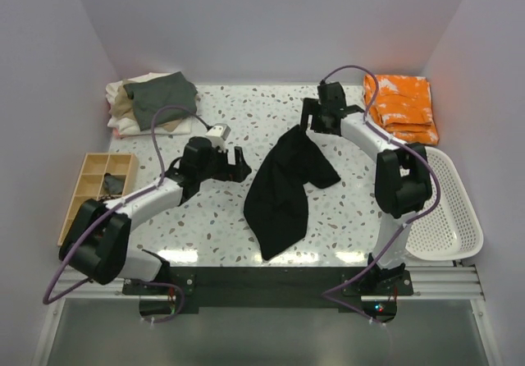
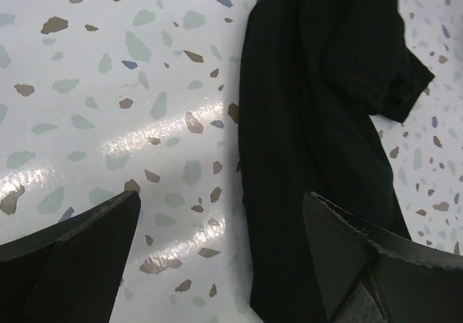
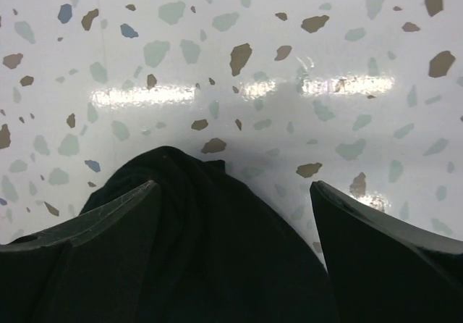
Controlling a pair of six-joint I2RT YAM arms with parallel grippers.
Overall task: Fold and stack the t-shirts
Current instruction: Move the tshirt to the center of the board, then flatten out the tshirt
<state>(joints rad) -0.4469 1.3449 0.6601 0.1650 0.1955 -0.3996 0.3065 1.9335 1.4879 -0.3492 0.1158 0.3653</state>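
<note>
T-shirt, plain black, lies crumpled at the middle of the desk. Long axis runs diagonally: the narrow bunched end points to the far right, the wider end to the near edge, slightly left. One sleeve sticks out toward the right side. Cloth is matte, creased and partly doubled over itself.

Right end effector sits over the far bunched end with its fingers spread open; the cloth peak lies between them, not pinched. Left end effector is open, just left of the shirt's edge, low over bare desk.

Folded shirts are stacked at the far left corner, a grey-green one uppermost.
</note>
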